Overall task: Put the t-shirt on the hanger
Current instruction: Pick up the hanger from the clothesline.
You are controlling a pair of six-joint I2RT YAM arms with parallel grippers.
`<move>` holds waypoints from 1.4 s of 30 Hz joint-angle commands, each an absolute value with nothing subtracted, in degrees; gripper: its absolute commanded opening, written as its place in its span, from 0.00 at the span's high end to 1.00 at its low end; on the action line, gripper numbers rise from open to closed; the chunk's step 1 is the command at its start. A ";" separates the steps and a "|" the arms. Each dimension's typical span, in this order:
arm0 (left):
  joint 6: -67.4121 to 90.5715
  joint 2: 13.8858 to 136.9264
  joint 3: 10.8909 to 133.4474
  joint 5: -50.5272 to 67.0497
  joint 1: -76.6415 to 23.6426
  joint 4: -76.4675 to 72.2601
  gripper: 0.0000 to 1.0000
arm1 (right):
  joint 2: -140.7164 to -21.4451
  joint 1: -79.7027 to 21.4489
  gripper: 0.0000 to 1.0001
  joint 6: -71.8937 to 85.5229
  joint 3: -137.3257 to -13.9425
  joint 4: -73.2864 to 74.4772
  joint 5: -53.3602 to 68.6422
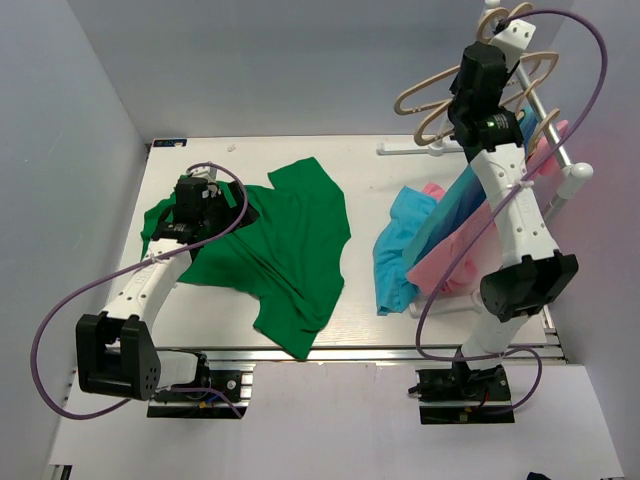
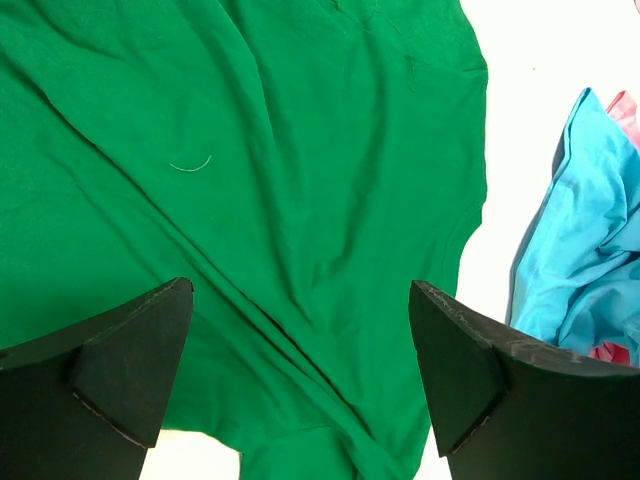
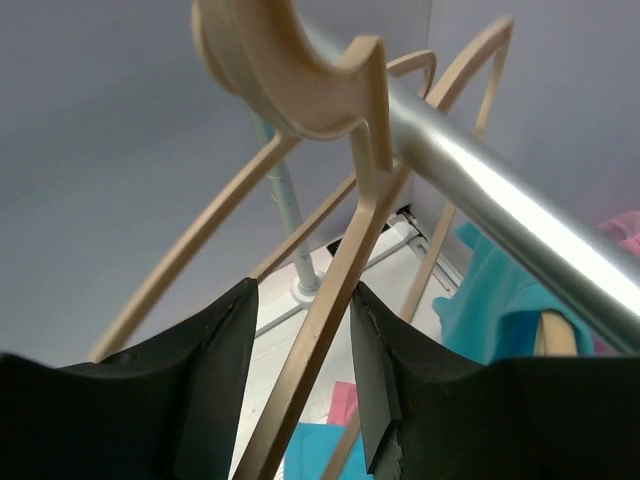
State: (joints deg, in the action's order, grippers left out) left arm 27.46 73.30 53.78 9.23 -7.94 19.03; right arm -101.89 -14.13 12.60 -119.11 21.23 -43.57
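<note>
The bright green t-shirt (image 1: 290, 240) lies crumpled on the white table, left of centre. My left gripper (image 1: 200, 205) hovers over its left part, open and empty; the left wrist view shows green cloth (image 2: 300, 150) below the spread jaws (image 2: 300, 300). My right gripper (image 1: 487, 45) is raised at the rack's far end among several beige hangers (image 1: 440, 95). In the right wrist view its jaws (image 3: 300, 295) stand apart around one sloped arm of a hanger (image 3: 335, 290) whose hook rests on the metal rail (image 3: 480, 190). The arm touches the right finger, with a gap to the left one.
A light blue garment (image 1: 400, 250) and a pink garment (image 1: 460, 260) hang from the rack (image 1: 555, 150) at the right; the blue one also shows in the left wrist view (image 2: 580, 240). Other beige hangers (image 3: 180, 270) hang beside the held-around one. Grey walls enclose the table.
</note>
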 commanded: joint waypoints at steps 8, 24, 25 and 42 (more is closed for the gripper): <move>27.68 69.17 54.23 8.70 -7.73 20.47 0.02 | -89.57 -15.38 1.00 15.20 -108.48 18.28 -27.00; 28.21 66.36 52.21 12.65 -7.65 21.01 0.02 | -62.51 -15.47 1.00 17.75 -77.19 13.28 7.26; 28.13 66.36 52.21 13.27 -7.65 21.01 0.02 | -61.71 -15.47 1.00 17.75 -76.47 12.23 9.30; 21.36 58.80 57.13 34.36 -19.85 2.56 0.02 | -65.11 -30.85 1.00 27.13 -62.58 0.62 23.21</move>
